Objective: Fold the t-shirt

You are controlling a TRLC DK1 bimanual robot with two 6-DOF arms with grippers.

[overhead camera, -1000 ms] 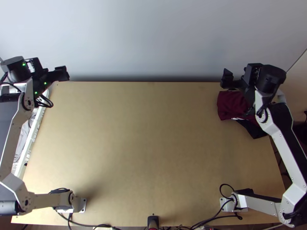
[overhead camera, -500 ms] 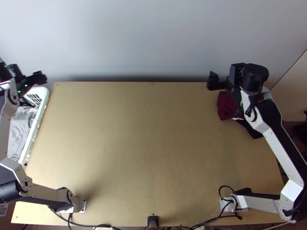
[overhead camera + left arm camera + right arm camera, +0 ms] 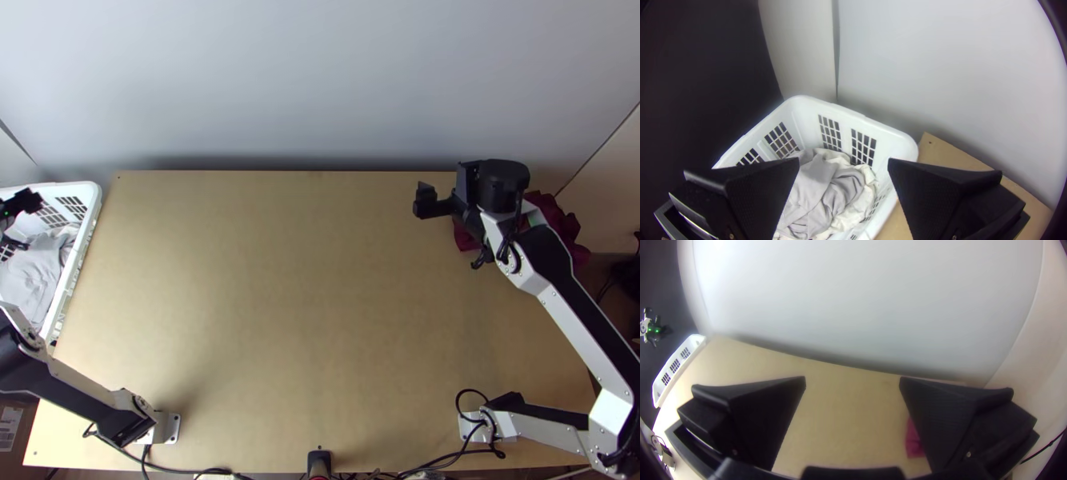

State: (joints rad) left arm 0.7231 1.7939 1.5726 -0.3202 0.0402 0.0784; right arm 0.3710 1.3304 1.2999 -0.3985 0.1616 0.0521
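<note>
Top view: two grippers (image 3: 426, 202), one white basket (image 3: 94, 192), one table (image 3: 304, 280).

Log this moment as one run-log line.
left claw open over white basket | grey cloth bunched inside | right claw open, empty, above far right of table | maroon cloth partly under right arm | folding not under way

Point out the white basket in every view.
Top view: white basket, far left, beside the wooden table.
Left wrist view: basket beyond the left gripper's open fingers.
Right wrist view: basket at the table's end away from the right gripper.
Shared landmark: the table.
</note>
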